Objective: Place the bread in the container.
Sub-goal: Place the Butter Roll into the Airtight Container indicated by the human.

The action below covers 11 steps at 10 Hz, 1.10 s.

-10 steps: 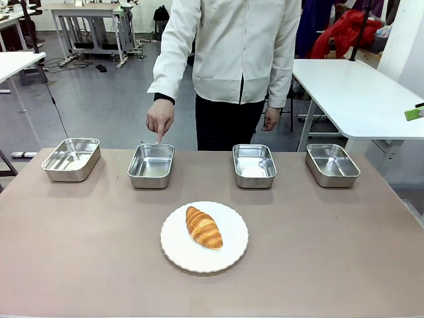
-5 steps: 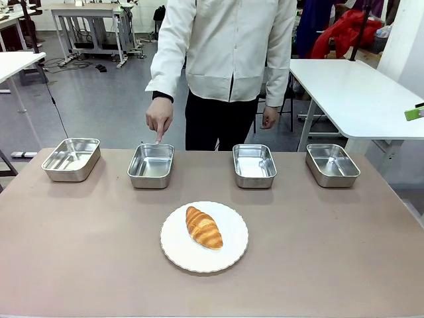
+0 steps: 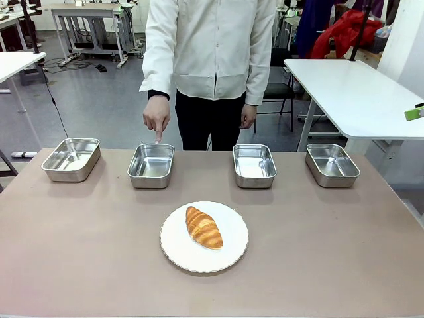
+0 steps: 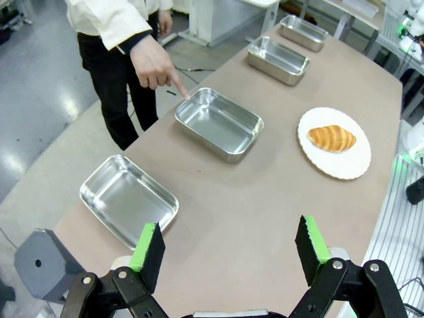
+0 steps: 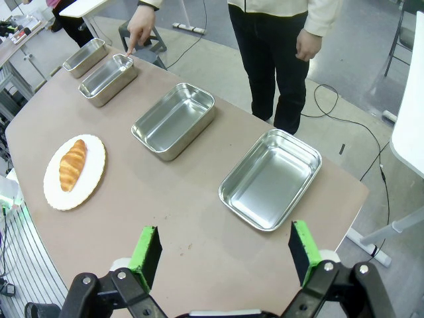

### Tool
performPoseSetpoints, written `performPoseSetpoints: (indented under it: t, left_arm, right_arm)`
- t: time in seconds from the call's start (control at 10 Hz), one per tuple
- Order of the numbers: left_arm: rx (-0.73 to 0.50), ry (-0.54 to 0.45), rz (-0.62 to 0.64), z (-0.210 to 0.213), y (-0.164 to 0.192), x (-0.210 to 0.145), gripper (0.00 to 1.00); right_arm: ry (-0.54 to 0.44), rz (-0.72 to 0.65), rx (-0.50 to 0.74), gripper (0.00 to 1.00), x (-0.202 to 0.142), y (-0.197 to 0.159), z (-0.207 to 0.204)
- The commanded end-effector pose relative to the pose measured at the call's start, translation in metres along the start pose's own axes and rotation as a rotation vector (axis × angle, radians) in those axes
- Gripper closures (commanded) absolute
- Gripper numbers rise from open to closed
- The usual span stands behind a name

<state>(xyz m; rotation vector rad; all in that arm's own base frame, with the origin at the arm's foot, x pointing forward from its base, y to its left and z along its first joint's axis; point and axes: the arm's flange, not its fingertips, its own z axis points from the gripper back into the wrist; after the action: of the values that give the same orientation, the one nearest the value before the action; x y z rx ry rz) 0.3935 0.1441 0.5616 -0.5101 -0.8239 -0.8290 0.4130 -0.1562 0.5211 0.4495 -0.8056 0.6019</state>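
Observation:
The bread (image 3: 204, 227), a golden-brown croissant-shaped roll, lies on a round white plate (image 3: 230, 255) in the middle of the table. A person's hand (image 3: 158, 118) points a finger down at the far rim of the container (image 3: 151, 165), the second steel pan from the left. The left wrist view looks down on the bread (image 4: 331, 138) and the pointed-at container (image 4: 218, 124), with my left gripper (image 4: 230, 245) open and high above the table near its left end. My right gripper (image 5: 224, 252) is open above the right end, far from the bread (image 5: 71, 164) and the container (image 5: 108, 79).
Several identical steel pans stand in a row along the far edge: one at the far left (image 3: 71, 159), one right of centre (image 3: 254, 165), one at the far right (image 3: 332, 164). The person stands behind the far edge. A white table (image 3: 358, 93) stands beyond on the right.
The person's body has shifted to the left behind the table. The pointing hand stays over the same pan. The bread and the pans have not moved.

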Motion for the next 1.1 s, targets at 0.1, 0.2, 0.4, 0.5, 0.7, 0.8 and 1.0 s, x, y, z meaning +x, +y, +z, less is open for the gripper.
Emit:
performPoseSetpoints:
  t: [0.1,0.2,0.4,0.5,0.7,0.8,1.0]
  left_arm:
    - [0.026,0.083,0.141,-0.019,-0.013,0.037,0.0]
    - [0.051,0.126,0.192,-0.035,-0.02,0.051,0.0]
    - [0.087,0.238,0.322,-0.083,-0.047,0.077,0.0]
    - [0.1,0.321,0.409,-0.117,-0.066,0.089,0.0]
    - [0.183,0.479,0.495,-0.191,-0.116,0.104,0.0]
    - [0.172,0.507,0.576,-0.218,-0.128,0.098,0.0]
    - [0.188,0.615,0.571,-0.246,-0.134,0.084,0.0]
  right_arm:
    - [-0.022,0.011,0.005,0.0,0.002,-0.001,-0.001]
    - [-0.022,0.011,0.005,0.0,0.002,-0.001,-0.001]
    - [-0.022,0.011,0.005,0.0,0.002,-0.001,-0.001]
    - [-0.022,0.011,0.005,0.0,0.002,-0.001,-0.001]
    - [-0.022,0.011,0.005,0.0,0.002,-0.001,-0.001]
    - [-0.022,0.011,0.005,0.0,0.002,-0.001,-0.001]
    - [-0.022,0.011,0.005,0.0,0.002,-0.001,-0.001]
